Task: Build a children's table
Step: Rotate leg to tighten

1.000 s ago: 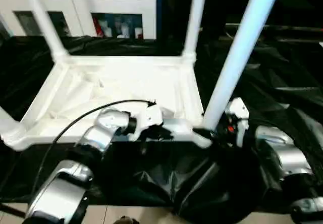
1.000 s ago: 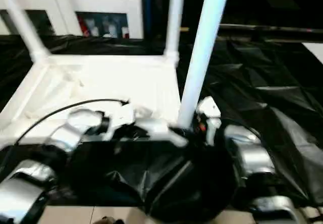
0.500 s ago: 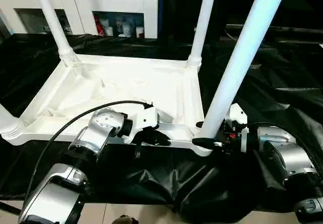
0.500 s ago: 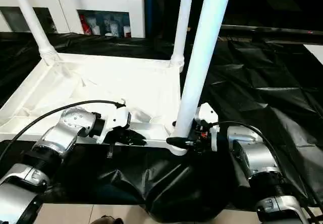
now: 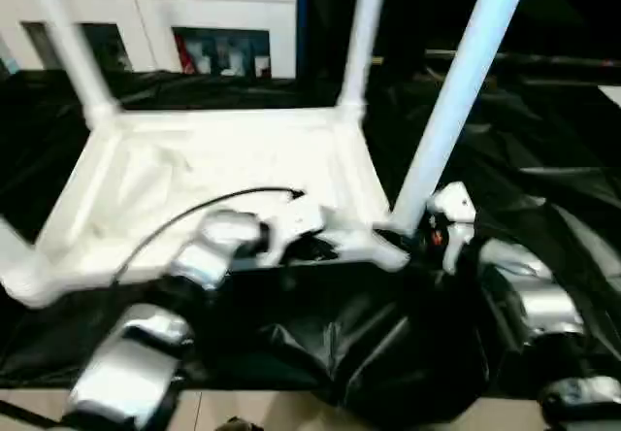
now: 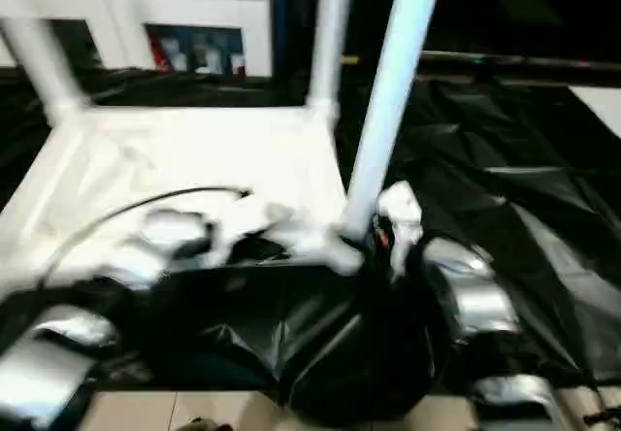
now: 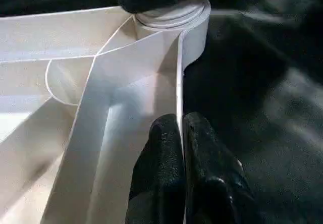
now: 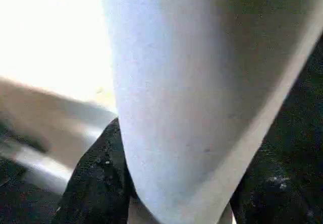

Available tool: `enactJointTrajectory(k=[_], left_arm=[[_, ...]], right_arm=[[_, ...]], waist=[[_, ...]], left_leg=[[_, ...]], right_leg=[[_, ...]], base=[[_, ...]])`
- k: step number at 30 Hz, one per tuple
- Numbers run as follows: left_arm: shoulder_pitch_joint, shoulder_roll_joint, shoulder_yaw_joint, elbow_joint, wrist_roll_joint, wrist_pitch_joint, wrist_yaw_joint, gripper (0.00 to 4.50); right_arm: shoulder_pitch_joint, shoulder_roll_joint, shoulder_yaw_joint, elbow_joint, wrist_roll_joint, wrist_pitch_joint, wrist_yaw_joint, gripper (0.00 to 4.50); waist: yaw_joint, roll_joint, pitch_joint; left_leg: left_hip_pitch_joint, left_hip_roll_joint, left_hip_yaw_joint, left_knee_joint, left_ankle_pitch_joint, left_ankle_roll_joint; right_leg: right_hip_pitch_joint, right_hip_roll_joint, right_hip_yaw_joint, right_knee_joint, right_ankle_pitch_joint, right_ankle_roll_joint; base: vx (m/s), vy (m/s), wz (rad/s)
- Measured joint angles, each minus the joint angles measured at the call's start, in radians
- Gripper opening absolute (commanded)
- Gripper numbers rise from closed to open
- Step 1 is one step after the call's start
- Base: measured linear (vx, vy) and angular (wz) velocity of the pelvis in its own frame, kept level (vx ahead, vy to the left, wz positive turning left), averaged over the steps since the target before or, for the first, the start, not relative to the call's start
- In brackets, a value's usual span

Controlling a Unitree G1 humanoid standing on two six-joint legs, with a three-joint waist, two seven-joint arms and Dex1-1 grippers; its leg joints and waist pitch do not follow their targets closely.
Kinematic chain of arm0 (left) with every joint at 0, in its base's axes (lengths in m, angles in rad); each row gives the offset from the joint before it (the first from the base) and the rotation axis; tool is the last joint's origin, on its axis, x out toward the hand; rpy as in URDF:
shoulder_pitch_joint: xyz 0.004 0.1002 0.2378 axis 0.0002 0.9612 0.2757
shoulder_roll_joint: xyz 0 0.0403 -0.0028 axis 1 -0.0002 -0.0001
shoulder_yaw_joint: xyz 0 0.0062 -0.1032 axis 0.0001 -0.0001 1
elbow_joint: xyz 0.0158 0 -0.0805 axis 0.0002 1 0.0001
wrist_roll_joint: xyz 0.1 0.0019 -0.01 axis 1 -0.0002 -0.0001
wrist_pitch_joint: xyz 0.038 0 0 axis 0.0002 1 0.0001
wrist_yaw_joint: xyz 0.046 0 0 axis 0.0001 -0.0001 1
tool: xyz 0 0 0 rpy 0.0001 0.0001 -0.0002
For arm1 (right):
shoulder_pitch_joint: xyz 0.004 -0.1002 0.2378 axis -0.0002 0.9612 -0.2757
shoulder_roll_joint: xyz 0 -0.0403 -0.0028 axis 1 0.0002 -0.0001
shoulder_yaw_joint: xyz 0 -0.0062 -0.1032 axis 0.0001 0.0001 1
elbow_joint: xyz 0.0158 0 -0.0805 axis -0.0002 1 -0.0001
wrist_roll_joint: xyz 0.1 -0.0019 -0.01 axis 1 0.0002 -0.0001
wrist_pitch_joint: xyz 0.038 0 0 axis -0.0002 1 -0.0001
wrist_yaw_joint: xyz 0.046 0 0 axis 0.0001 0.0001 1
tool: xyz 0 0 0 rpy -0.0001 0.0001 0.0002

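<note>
- Black cloth (image 5: 543,159) covers the work table, with a white cabinet (image 5: 155,4) behind it; on the cloth lies the tabletop (image 5: 223,174), ribbed underside up.
- Compared with half a second ago, the whole head view has slid and blurred, so the camera moved. The tabletop, legs and both arms have moved too: the top has turned a little, its near-left corner coming nearer.
- At the far left, a near-left leg (image 5: 12,256) shows at the picture's edge. A far-left leg (image 5: 63,48) and a far-right leg (image 5: 357,43) stand upright in their sockets, as before.
- Left gripper (image 7: 179,133): as half a second ago, its fingers pinch the tabletop's thin near rim between them, steadying the top.
- Near-right leg (image 5: 456,91): it still stands in the near-right socket (image 7: 171,13), leaning slightly away to the right.
- Right gripper (image 5: 412,240): it remains clamped around the base of that leg, just above the socket.
- For the task: all four legs look to be in place, so this seems to be the final seating of the last leg. Whether it is pushed fully home I cannot tell.
- The left wrist view shows what the head view blurs: the two fingers meeting on either side of the rim wall, the ribs fanning from the corner, and the socket collar.
- The right wrist view shows the leg close up with a black finger (image 8: 96,183) wrapped against its side.
- The head view alone gives the whole layout.
</note>
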State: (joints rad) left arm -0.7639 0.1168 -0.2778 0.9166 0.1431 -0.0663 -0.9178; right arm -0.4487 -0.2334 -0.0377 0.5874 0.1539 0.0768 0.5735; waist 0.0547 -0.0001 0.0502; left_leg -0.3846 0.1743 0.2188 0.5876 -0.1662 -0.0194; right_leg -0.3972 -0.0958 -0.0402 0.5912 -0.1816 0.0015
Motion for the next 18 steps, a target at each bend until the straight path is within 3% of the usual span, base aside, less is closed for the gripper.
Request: enactJointTrajectory(k=[4,8,9,10,15,18], left_arm=[[-0.034,-0.060,0.003,0.064,0.009,0.019,0.095,0.00],[-0.042,-0.065,0.010,0.083,0.009,0.016,0.100,0.00],[-0.042,-0.065,0.010,0.083,0.009,0.016,0.099,0.00],[-0.042,-0.065,0.010,0.084,0.010,0.014,0.098,0.00],[-0.040,-0.046,0.018,0.083,0.007,-0.003,0.046,0.00],[-0.011,-0.006,0.023,0.047,-0.025,-0.029,-0.050,0.00]], right_arm=[[-0.030,0.059,-0.038,0.035,-0.022,0.008,-0.175,1.99],[-0.038,0.071,-0.042,0.046,-0.033,0.004,-0.194,1.99],[-0.038,0.071,-0.042,0.046,-0.033,0.002,-0.193,2.34],[-0.038,0.070,-0.043,0.047,-0.033,0.002,-0.189,2.34],[-0.037,0.036,-0.051,0.041,0.013,0.023,-0.050,2.96],[-0.027,-0.028,-0.019,0.016,0.037,0.052,0.119,2.96]], waist=[[-0.006,0.004,-0.002],[-0.012,0.005,-0.003],[-0.013,0.006,-0.004],[-0.015,0.006,-0.004],[-0.018,0.005,-0.003],[-0.015,0.004,-0.003]], left_leg=[[0.000,-0.001,0.000,-0.001,0.000,0.000],[0.000,-0.001,-0.001,-0.001,0.000,0.000],[0.000,-0.001,-0.001,-0.002,0.000,0.000],[0.000,-0.001,-0.001,-0.002,0.000,0.000],[0.000,-0.001,-0.001,-0.003,0.000,0.001],[0.000,0.000,-0.001,-0.004,0.000,0.001]], right_leg=[[0.003,0.000,0.000,-0.006,0.000,0.000],[0.005,0.000,-0.001,-0.011,0.000,0.000],[0.006,0.000,-0.001,-0.013,0.000,0.000],[0.007,0.000,-0.001,-0.014,0.000,0.000],[0.007,0.000,-0.001,-0.013,0.001,-0.001],[0.005,0.000,-0.003,-0.012,0.009,-0.002]], base=[[0.000,0.000,0.00],[0.000,0.000,0.00],[0.000,0.000,0.00],[0.000,0.000,0.00],[0.000,0.000,0.00],[0.000,0.000,0.00]])
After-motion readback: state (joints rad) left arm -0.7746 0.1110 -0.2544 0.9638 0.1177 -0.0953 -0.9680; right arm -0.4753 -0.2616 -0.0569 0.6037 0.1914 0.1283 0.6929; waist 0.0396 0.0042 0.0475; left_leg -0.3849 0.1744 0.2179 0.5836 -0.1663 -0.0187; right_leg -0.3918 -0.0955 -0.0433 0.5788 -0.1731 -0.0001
